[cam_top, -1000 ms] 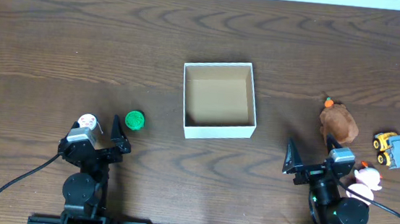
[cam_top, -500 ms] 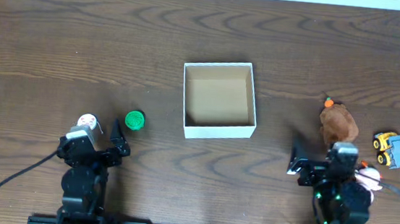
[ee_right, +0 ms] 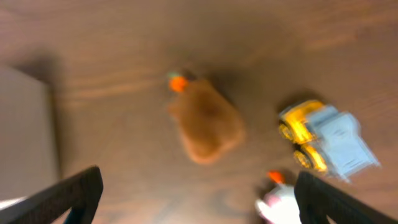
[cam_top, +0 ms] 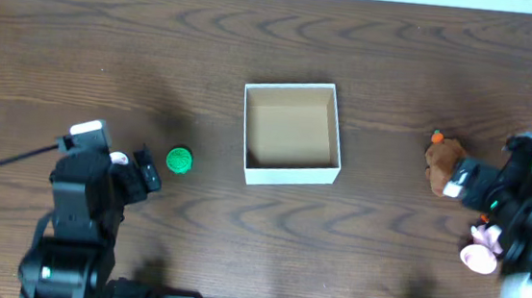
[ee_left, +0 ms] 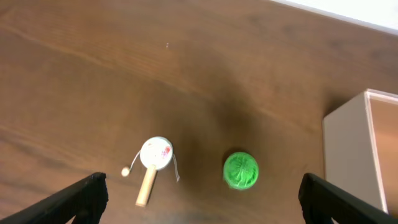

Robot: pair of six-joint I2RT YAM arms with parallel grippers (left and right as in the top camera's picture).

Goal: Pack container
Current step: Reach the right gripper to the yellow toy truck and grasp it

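Note:
The container point(cam_top: 289, 174), a square white box with a brown inside, sits in the middle of the table with nothing in it. Its wall shows at the right edge of the left wrist view point(ee_left: 346, 155). My left gripper point(cam_top: 146, 173) is open and empty, above a small drum rattle with a wooden handle point(ee_left: 154, 155) and a green ball point(ee_left: 241, 170). My right gripper point(cam_top: 462, 180) is open and empty, above a brown plush point(ee_right: 205, 121), a yellow and blue toy truck point(ee_right: 326, 140) and a white and pink toy point(ee_right: 280, 206). The right wrist view is blurred.
In the overhead view the green ball point(cam_top: 179, 160) lies left of the container, the brown plush point(cam_top: 441, 157) lies to its right and the white and pink toy point(cam_top: 478, 254) lies at the front right. The right arm hides the truck there.
Both arms have risen from their rest pose. The left arm turned above the rattle. The right arm swung right, over the truck and toys. No toy moved.

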